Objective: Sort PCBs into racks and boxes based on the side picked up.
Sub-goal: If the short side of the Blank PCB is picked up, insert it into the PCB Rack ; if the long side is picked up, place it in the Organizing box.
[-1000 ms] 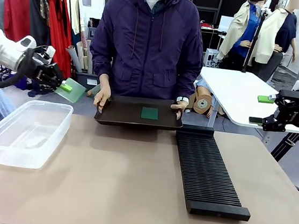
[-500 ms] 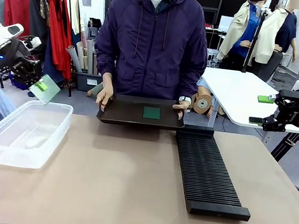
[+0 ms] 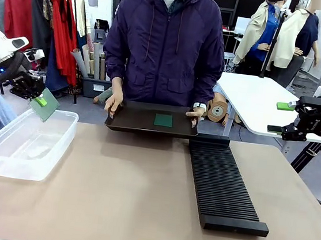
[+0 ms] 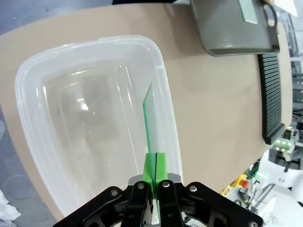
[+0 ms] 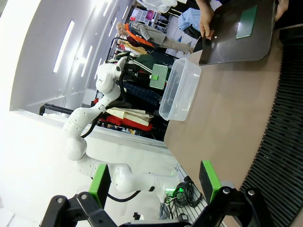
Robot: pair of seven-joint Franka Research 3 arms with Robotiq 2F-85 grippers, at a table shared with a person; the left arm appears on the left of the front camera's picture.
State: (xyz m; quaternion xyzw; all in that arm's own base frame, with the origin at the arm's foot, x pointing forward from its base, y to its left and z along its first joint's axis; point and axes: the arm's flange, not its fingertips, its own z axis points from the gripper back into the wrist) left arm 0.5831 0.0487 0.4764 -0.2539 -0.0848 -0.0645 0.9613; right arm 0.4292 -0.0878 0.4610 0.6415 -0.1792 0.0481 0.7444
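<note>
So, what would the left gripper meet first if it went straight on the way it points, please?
Probably the clear tub: the PCB in the left gripper points into it, close to one long wall; depth is unclear.

Tan bench [image 3: 128,203] is carrying two things directly on its top. Clear tub [image 3: 16,164] is sitting at the left of the frame. Black rack [image 3: 222,185] is lying right of centre, running near-to-far, well apart from the tub. A person is holding a black tray [image 3: 131,122] at the far edge, top centre; can't tell if it's touching the bench.
</note>
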